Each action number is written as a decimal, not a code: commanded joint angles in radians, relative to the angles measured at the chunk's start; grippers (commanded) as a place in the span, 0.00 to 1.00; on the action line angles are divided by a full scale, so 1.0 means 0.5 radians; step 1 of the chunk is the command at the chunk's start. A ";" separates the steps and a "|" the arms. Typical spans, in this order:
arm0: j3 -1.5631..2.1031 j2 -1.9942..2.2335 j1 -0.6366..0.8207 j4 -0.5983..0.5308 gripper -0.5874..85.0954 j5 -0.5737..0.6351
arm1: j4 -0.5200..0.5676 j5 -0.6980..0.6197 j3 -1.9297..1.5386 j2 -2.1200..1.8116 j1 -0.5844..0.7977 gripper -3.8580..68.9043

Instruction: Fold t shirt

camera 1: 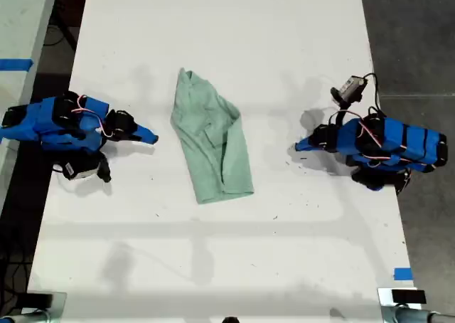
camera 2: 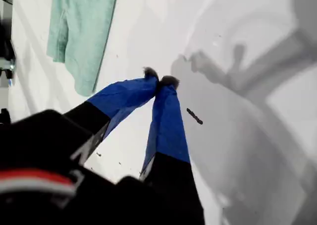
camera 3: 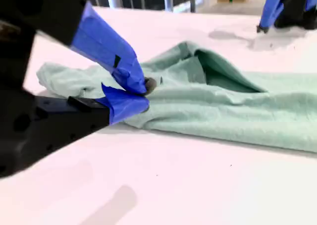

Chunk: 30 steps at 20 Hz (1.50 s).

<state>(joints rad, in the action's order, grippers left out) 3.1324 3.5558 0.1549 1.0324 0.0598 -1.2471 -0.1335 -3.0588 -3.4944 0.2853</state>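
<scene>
Both arms: blue printed shells, black motor blocks, thin red and white wires looped over the tops. My first gripper and my second gripper: blue-taped fingers, dark tips.

Exterior view: overhead, facing straight down on tabletop, far enough back to take in t shirt and arm on each side of it.

First wrist view: behind my first tool, steep downward look, t shirt beyond tool tips at frame edge.

Second wrist view: behind my second tool, low, near level, close to t shirt; other arm beyond t shirt.

All three views share t shirt and surrounding tabletop.
</scene>
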 commanded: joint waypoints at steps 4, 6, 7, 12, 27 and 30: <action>0.067 0.092 0.092 0.006 0.05 0.206 | -0.199 0.650 -0.083 -0.028 0.138 0.08; 0.067 0.092 0.206 0.055 0.05 0.184 | -0.196 0.884 -0.083 -0.028 0.028 0.17; 0.071 0.092 0.267 0.055 0.05 0.193 | -0.193 0.838 -0.086 -0.028 -0.067 0.17; 0.067 0.092 0.436 0.058 0.05 0.193 | -0.190 0.064 -0.086 -0.028 -0.126 0.19; 0.067 0.092 0.383 0.058 0.05 0.193 | -0.190 0.092 -0.086 -0.028 -0.110 0.19; 0.067 0.092 0.383 0.058 0.05 0.193 | -0.190 0.092 -0.086 -0.028 -0.110 0.19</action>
<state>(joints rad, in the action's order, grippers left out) 3.1692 3.5972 0.3482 1.0584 0.1457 -1.3407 -0.0706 -3.0588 -3.4944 0.2224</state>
